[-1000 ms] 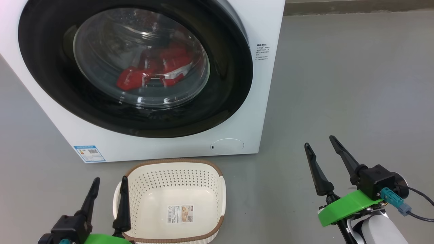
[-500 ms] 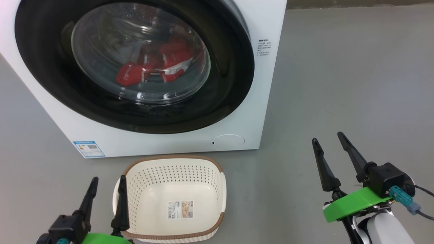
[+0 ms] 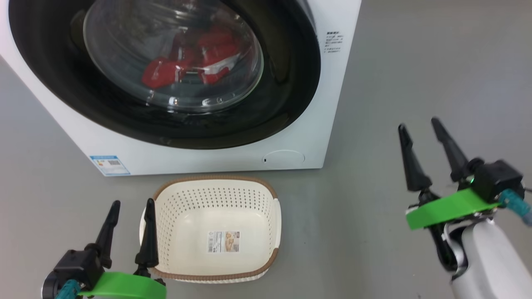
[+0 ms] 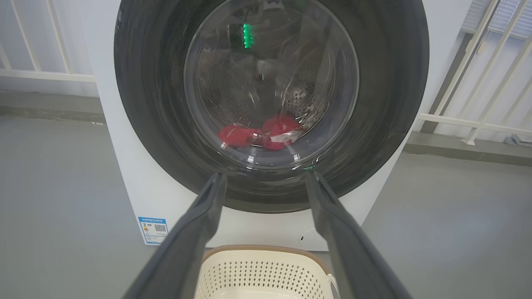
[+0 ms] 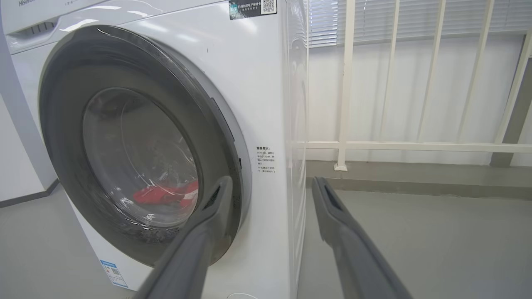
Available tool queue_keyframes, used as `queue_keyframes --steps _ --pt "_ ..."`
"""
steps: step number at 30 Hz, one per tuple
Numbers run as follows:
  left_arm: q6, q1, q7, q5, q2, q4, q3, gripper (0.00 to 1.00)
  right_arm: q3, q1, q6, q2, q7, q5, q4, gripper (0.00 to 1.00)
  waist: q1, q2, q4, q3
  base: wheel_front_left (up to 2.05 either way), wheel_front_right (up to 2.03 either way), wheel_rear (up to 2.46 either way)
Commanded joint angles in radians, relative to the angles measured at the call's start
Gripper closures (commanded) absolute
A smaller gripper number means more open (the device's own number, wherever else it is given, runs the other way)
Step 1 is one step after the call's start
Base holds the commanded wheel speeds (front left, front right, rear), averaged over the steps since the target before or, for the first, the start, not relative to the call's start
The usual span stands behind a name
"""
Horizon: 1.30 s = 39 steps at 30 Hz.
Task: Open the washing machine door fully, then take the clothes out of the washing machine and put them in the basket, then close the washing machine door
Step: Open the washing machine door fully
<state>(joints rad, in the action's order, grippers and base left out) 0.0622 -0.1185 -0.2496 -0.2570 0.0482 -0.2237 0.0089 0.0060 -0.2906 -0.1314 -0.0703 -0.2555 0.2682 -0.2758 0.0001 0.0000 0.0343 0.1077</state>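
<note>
Door shut, clothes inside: the opening step is in hand.
The washing machine door (image 3: pixel 178 101) sits closed at 11 o'clock in the head view, with red clothes (image 3: pixel 208 54) behind its glass and the basket (image 3: pixel 216 180) at its 6 o'clock. The right gripper (image 3: pixel 417 123), fingers spread and empty, hovers at 4 o'clock; the left gripper (image 3: pixel 133 201), also spread, is at 7. The next move likely means catching the door's right edge.

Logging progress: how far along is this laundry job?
Done: nothing; the round black-rimmed glass door of the white front-loading washing machine is shut, red clothes inside. In hand: the open, empty right gripper hangs right of the machine; left gripper open. Left: opening, unloading into the empty cream perforated basket, closing.
</note>
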Motion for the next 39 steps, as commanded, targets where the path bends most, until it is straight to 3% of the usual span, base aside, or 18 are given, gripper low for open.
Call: queue_keyframes --steps 1,3,5,6,8,9,19,27,32,39 --pt "0.003 -0.035 -0.012 -0.005 0.011 0.029 0.034 0.0 0.013 -0.04 0.001 -0.01 -0.006 0.015 0.022 0.0 -0.0001 0.0 0.011 0.016 0.0 0.0 0.0" --pt "0.007 -0.041 -0.012 -0.008 0.01 0.027 0.035 0.0 0.006 -0.067 0.001 -0.023 -0.006 0.022 0.019 0.0 -0.0001 0.0 0.018 0.03 0.0 0.0 0.0" --pt "0.01 -0.047 -0.012 -0.012 0.01 0.027 0.035 0.0 -0.01 -0.093 0.001 -0.031 -0.006 0.037 0.015 0.26 -0.0001 0.0 0.026 0.043 0.0 0.0 0.0" --pt "0.012 -0.05 -0.012 -0.014 0.01 0.027 0.035 0.0 -0.016 -0.106 0.001 -0.035 -0.006 0.043 0.013 0.46 -0.0001 0.0 0.029 0.05 0.0 0.0 0.0" --pt "0.016 -0.057 -0.012 -0.017 0.009 0.03 0.034 0.0 -0.023 -0.134 0.001 -0.043 -0.006 0.061 0.004 0.73 -0.0001 0.0 0.036 0.064 0.0 0.0 0.0" --pt "0.018 -0.06 -0.012 -0.019 0.009 0.031 0.033 0.0 -0.022 -0.149 0.001 -0.047 -0.006 0.075 -0.001 0.98 -0.0001 0.0 0.039 0.071 0.0 0.0 0.0" --pt "0.035 -0.102 -0.012 -0.041 0.006 0.047 0.03 0.0 0.069 -0.346 0.001 -0.142 -0.006 0.31 -0.102 1.0 -0.0001 0.0 0.066 0.152 0.0 0.0 0.0" --pt "0.046 -0.143 -0.012 -0.034 0.006 0.052 0.038 0.0 0.164 -0.503 0.001 -0.211 0.046 0.631 -0.168 1.0 -0.0001 0.0 0.083 0.21 0.0 0.0 0.0" --pt "0.051 -0.157 -0.012 -0.038 0.005 0.051 0.036 0.0 0.188 -0.569 0.001 -0.238 0.11 0.8 -0.189 1.0 -0.0001 0.0 0.094 0.228 0.0 0.0 0.0" --pt "0.059 -0.17 -0.012 -0.039 0.004 0.046 0.043 0.0 0.216 -0.668 0.001 -0.286 0.311 1.067 -0.221 1.0 -0.0001 0.0 0.123 0.255 0.0 0.0 0.0"
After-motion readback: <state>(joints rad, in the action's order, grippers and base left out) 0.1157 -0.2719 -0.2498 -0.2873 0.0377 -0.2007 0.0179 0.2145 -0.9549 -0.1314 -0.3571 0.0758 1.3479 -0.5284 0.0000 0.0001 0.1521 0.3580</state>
